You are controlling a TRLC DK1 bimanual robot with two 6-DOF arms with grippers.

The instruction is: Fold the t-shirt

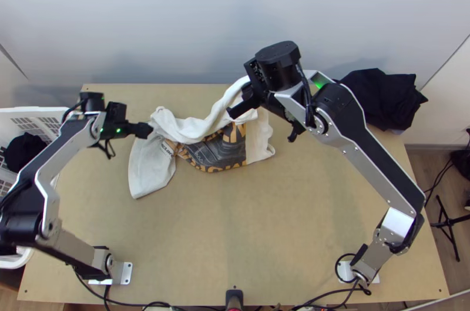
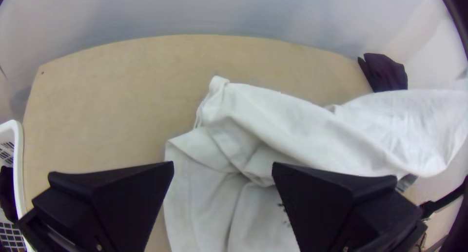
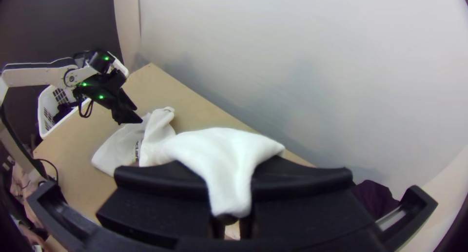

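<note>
The white t-shirt [image 1: 194, 129] lies bunched and twisted on the table's far half, a dark and yellow print showing. One end rises to my right gripper [image 1: 249, 96], above the table. In the right wrist view my right gripper [image 3: 231, 184] is shut on a fold of the t-shirt [image 3: 219, 145], which drapes over its fingers. My left gripper [image 1: 143, 130] is at the shirt's left end. Seen from the left wrist, my left gripper [image 2: 223, 169] stands open above the bunched t-shirt [image 2: 253, 135], fingers wide apart with nothing held.
Dark cloth [image 1: 382, 96] lies heaped at the table's far right corner. A white basket [image 1: 41, 112] holding black cloth [image 1: 24, 151] stands off the left edge. Bare tabletop [image 1: 235, 228] stretches in front of the shirt, and a pale wall [image 1: 176, 29] rises behind the table.
</note>
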